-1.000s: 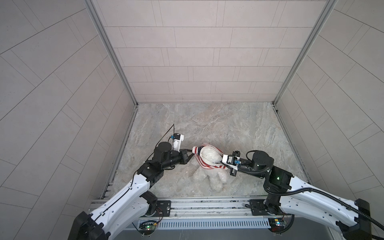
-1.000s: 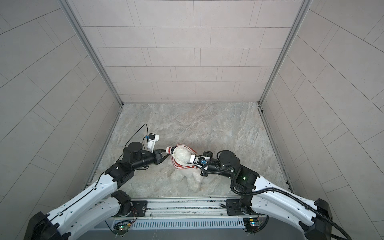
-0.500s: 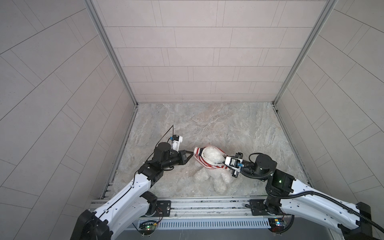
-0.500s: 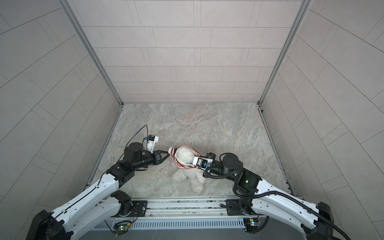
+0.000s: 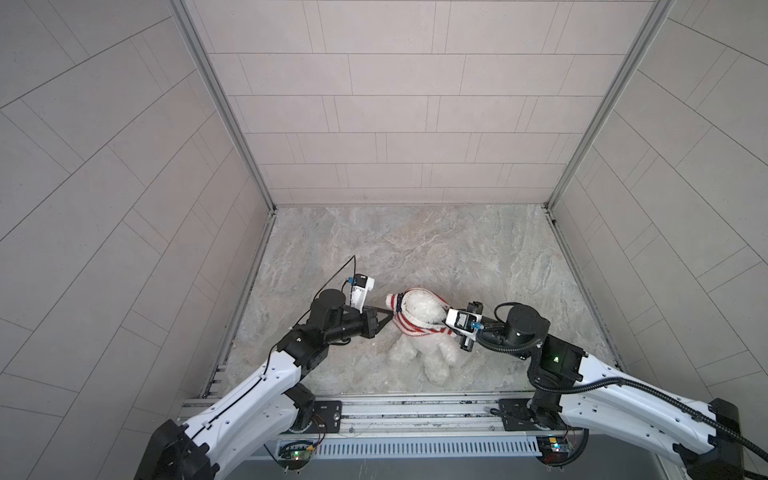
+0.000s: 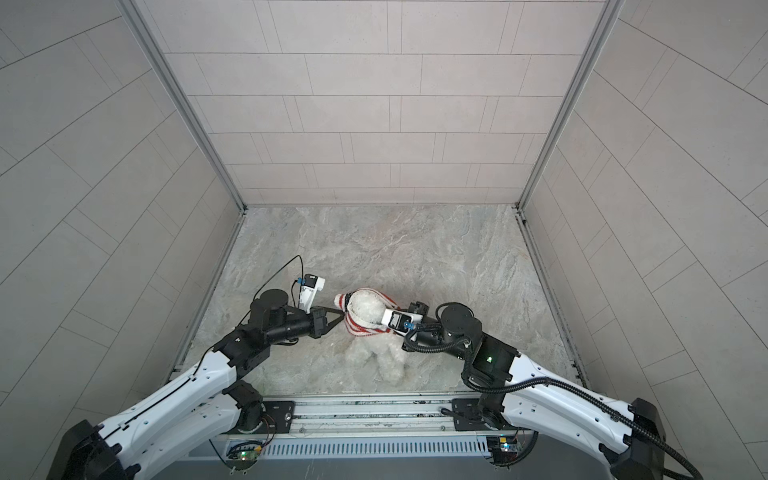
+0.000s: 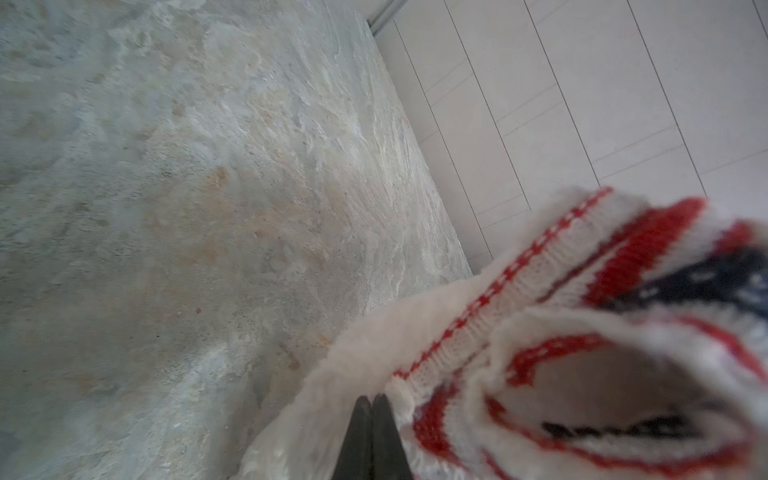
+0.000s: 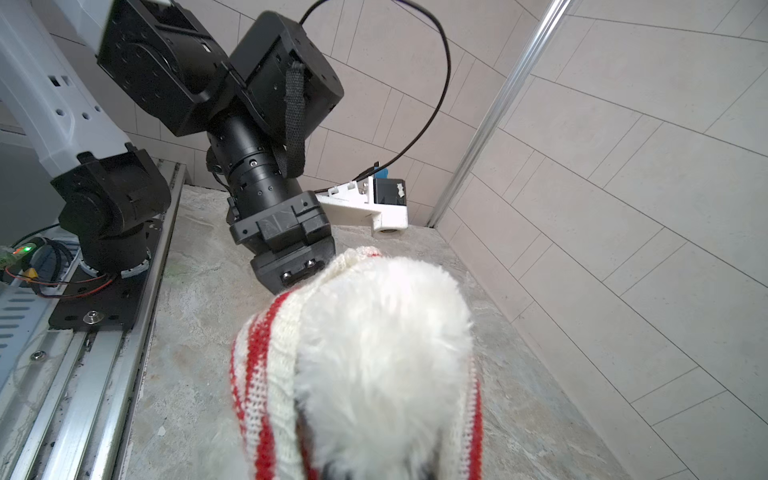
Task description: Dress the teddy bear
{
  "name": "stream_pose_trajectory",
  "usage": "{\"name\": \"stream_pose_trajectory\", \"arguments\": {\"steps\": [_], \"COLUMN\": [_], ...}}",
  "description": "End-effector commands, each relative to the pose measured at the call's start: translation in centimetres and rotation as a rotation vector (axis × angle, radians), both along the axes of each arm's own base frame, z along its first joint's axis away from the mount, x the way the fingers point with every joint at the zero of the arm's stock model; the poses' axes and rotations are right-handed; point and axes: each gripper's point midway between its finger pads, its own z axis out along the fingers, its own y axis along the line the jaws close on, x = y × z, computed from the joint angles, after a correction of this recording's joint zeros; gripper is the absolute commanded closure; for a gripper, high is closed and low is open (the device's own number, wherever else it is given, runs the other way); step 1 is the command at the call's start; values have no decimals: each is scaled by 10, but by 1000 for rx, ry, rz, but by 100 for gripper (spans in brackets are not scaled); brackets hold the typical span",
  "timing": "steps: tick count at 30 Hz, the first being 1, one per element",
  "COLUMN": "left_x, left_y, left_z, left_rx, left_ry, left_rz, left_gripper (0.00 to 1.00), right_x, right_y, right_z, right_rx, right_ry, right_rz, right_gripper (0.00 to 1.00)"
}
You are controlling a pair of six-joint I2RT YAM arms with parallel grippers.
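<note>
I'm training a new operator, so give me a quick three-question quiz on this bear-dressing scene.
1. True or false: the sweater is plain green.
2. The left gripper is: A wide open, B shut, C out of view.
3. Which part of the bear lies nearest the rail?
Key: 1 false, it is striped red and white; 2 B; 3 its legs.

Grey stone-look tabletop point(image 5: 415, 249); teddy bear point(image 5: 424, 353) lying on it, legs seemingly flat.
</note>
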Motion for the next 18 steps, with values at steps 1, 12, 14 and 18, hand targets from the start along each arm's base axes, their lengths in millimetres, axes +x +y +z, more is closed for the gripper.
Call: {"name": "stream_pose_trajectory", "arguments": {"steps": [1,12,14,18], "left_x": [5,3,-5,-32], "left_y": [2,55,58,46], "left_z": [12,30,51,106], "left_rx": [60,342,326,201], "left_ry": [-74,-219,-283,-436], "left_rz": [5,129,118,14], "left_gripper": [100,69,68,62], "right_x": [-2,-2,4,10], "right_y": [5,1,-2,-6], "right_z": [29,15,15,19], "right_rx": [34,-126,-129,-129], "right_ry": [-54,-205,-209,-194], "right_rz": [25,73,61,117], "right_gripper": [100,100,100,100]}}
